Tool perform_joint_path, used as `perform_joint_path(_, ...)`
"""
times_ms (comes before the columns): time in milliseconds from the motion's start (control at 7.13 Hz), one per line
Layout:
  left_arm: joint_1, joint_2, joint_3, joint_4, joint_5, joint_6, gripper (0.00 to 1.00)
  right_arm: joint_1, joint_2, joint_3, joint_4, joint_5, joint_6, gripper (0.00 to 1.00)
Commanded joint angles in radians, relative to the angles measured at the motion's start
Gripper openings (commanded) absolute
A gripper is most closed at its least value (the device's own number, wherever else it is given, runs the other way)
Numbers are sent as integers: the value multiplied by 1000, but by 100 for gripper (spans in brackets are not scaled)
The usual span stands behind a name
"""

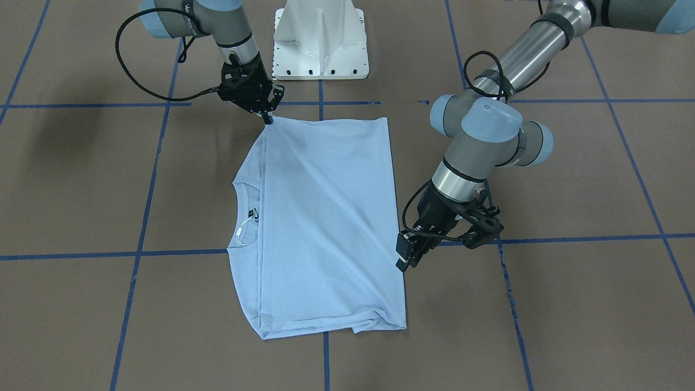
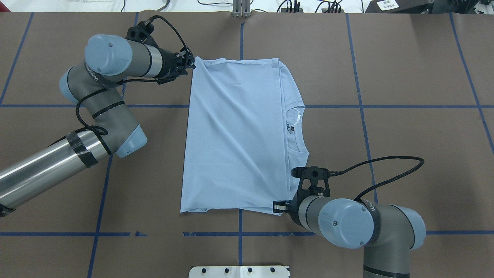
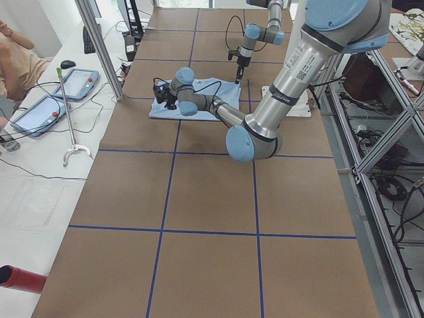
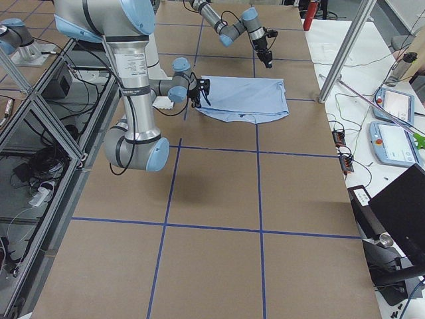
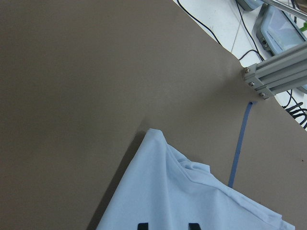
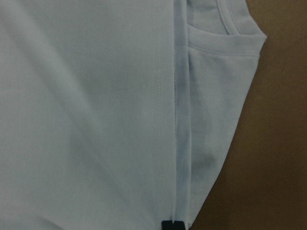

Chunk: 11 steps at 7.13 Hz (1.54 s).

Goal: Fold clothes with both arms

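The light blue T-shirt (image 1: 326, 217) lies folded lengthwise on the brown table, also in the overhead view (image 2: 235, 135). Its collar with the dark neck label (image 1: 254, 214) and white tag string shows; the chest print is hidden. My right gripper (image 1: 267, 119) is shut on the shirt's near corner (image 2: 278, 206), and the cloth pulls up to it in tension lines. The right wrist view shows its tip on the folded edge (image 6: 172, 225). My left gripper (image 1: 404, 262) is open at the shirt's far left edge (image 2: 190, 63). Its two fingertips stand apart over the cloth (image 5: 167, 225).
The white pedestal base (image 1: 320, 43) stands at the robot's side of the table. Blue tape lines (image 1: 141, 239) grid the table. An aluminium post (image 3: 99, 46), tablets (image 3: 73, 83) and a person (image 3: 13, 46) are along the table's far side.
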Motion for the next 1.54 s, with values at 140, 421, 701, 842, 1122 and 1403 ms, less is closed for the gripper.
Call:
perform_joint_path(140,2,8,0,0,0,-1,39,-3,0,3,0,-12,9,70)
perform_joint_path(421,-2,17,-59,0,-5,2,39,-1,-1,8,2,-15,139,70)
perform_joint_path(701,-35,88,-189,0,-91,8,39,-7,8,2,2,-55,405,70)
perform_joint_path(842,-35,122,-226,0,-93,14,39,-9,11,0,2,-61,456,72)
perform_joint_path(1122,-35,126,-228,0,-89,14,39,-6,31,-13,-3,-80,524,77)
perform_joint_path(1403,-35,128,-228,0,-89,13,39,5,32,-24,-11,-78,538,77)
